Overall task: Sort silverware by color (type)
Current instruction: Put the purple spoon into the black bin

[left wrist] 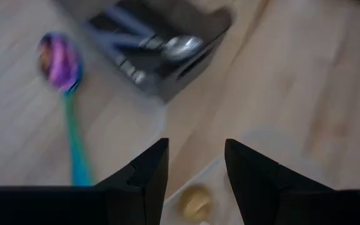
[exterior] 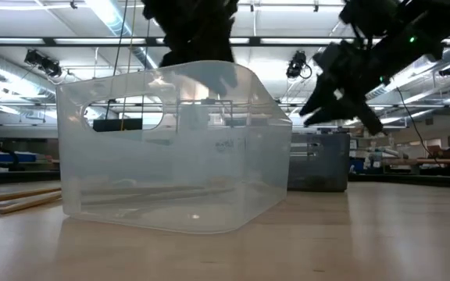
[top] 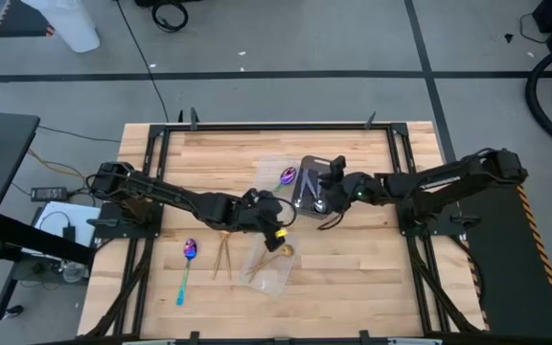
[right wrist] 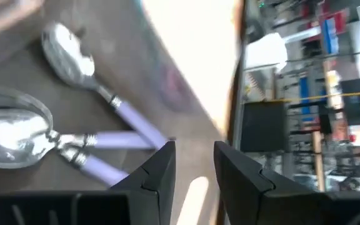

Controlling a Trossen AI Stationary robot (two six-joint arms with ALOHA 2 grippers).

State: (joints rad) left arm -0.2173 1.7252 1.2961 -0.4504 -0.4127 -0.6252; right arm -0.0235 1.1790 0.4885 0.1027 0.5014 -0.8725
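Silver spoons (right wrist: 74,134) lie in grey tray (top: 310,184), near its edge.

silver spoons (right wrist: 61,59) with lavender handles, purple-teal spoon (left wrist: 64,81), grey tray (left wrist: 167,56)

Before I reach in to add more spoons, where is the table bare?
The table is bare along its near right part and along the far edge. The middle is crowded: dark grey tray, clear tray, both tools. A purple-blue spoon and gold spoons fill the near left.
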